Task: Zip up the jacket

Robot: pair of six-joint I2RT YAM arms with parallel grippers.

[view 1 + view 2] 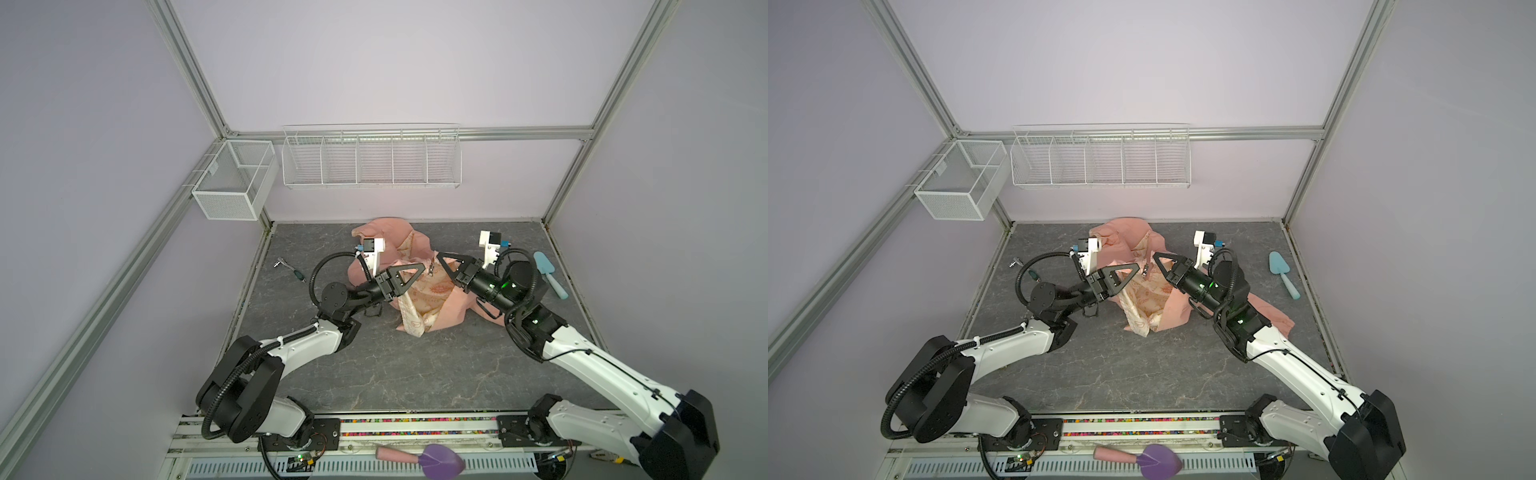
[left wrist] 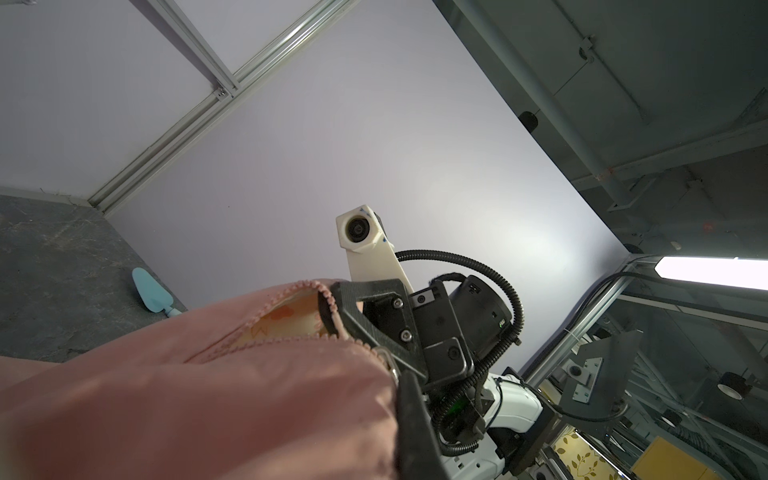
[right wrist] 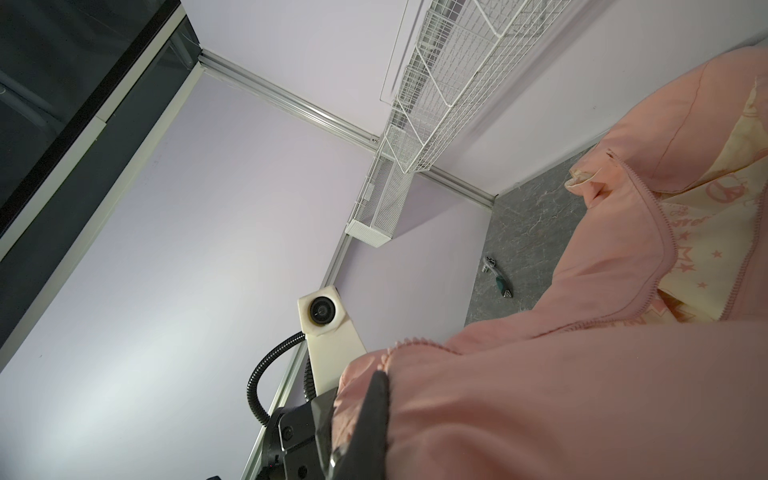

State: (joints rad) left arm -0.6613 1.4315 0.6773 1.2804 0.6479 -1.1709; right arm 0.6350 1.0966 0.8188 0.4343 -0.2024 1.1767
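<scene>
Jacket [image 1: 446, 316] lies crumpled and open at rear middle of the grey table [image 1: 395, 374], cream lining showing, front edges lifted between the two arms. Left pincer [image 1: 422, 271] is clamped on one zip edge and right pincer [image 1: 440, 258] on the facing edge, tips near each other, with a metal zip pull [image 1: 432, 271] hanging between them. Both wrist views show the zip teeth apart, with lining visible in the gap.

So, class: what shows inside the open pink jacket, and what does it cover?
Inside the jacket, cream lining with pink prints shows. The grey table beneath is covered, so anything under the fabric cannot be seen.
</scene>
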